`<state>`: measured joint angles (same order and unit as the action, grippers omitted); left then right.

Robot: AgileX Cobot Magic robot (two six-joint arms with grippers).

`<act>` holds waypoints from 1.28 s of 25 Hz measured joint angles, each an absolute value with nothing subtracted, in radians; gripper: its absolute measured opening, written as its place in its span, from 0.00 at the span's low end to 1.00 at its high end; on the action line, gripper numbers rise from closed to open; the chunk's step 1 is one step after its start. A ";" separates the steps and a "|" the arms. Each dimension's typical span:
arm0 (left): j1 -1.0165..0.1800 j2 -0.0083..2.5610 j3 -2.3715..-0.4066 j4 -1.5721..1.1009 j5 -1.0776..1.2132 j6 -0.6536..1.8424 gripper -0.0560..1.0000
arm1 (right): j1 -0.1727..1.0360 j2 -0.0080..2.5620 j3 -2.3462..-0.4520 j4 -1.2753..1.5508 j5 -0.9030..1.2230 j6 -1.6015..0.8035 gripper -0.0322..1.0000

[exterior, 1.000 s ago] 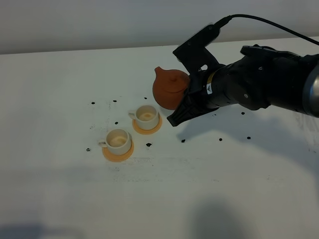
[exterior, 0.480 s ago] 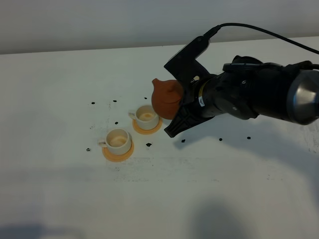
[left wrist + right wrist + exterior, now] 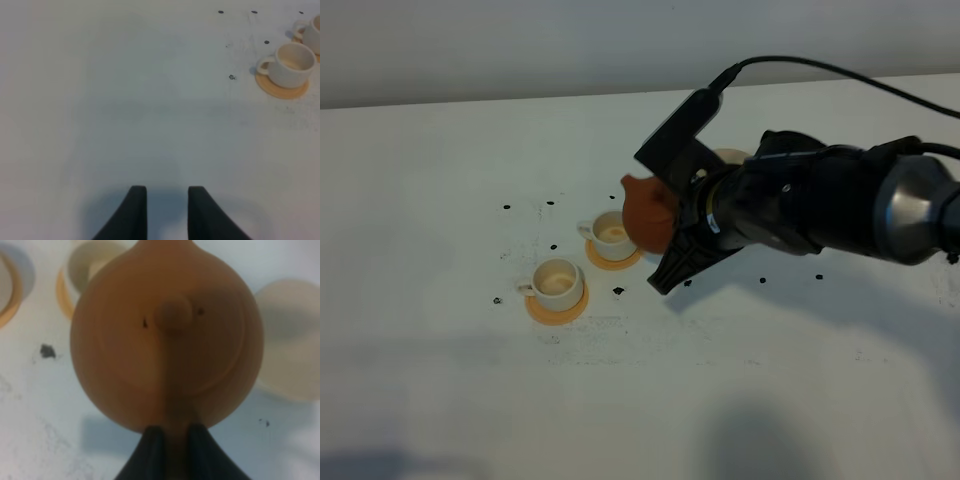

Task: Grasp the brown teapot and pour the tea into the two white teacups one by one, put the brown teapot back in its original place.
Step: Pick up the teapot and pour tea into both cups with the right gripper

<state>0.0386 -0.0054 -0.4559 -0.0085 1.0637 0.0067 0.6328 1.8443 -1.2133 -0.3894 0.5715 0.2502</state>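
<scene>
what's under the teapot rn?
The brown teapot, in the right gripper, hangs above the table. The farther white teacup and its orange coaster peek out beneath; their rest is covered. The beige coaster lies to one side.

Right wrist view: brown teapot [image 3: 167, 335] blurred, spout cut by the frame edge, handle lost between right hand [image 3: 175, 442] fingers. Far teacup [image 3: 92, 260] mostly hidden behind it; near teacup [image 3: 7, 280] cut off. Exterior view: beige coaster [image 3: 730, 157] nearly all behind the arm.
</scene>
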 joint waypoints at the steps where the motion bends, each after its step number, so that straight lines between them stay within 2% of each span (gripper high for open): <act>1: 0.039 -0.005 -0.456 -0.008 1.064 0.007 0.26 | 0.637 1.847 -1.213 -0.393 0.577 0.250 0.12; 32: 0.039 -0.005 -0.456 -0.008 1.064 0.007 0.26 | 0.692 1.894 -1.213 -0.643 0.621 0.253 0.12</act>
